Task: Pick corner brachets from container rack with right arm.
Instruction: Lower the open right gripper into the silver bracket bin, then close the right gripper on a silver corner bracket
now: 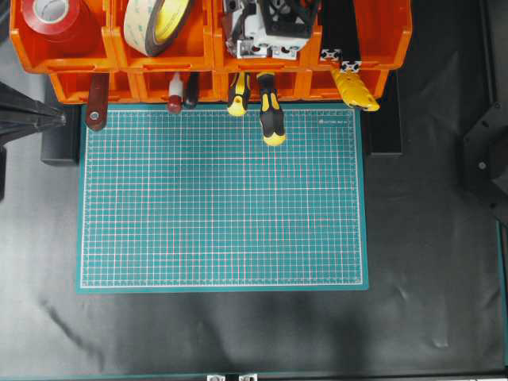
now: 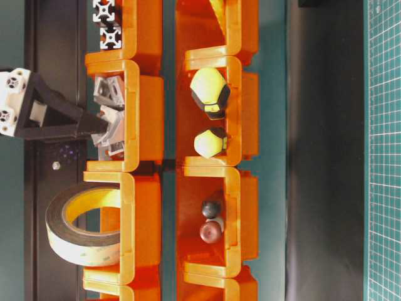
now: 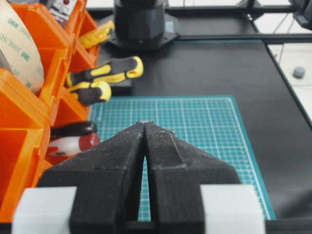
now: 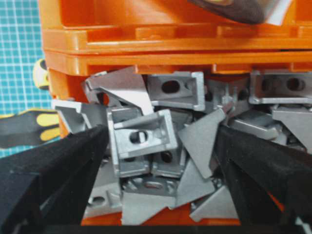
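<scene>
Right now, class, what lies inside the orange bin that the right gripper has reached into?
A loose heap of corner brachets fills that bin of the container rack, with the right gripper open around several. The bin's floor and the lowest pieces are covered.

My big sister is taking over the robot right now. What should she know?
Right gripper: open, its black fingers lowered into the bin on either side of the pile, nothing gripped yet.
Left gripper: shut, empty, parked over the green cutting mat.
Small silver-grey metal corner brackets: all heaped in an upper bin of the bright orange plastic container rack.
Done: the right arm has reached the bin.
Left: close on a bracket, lift it out, then repeat for the others.
</scene>
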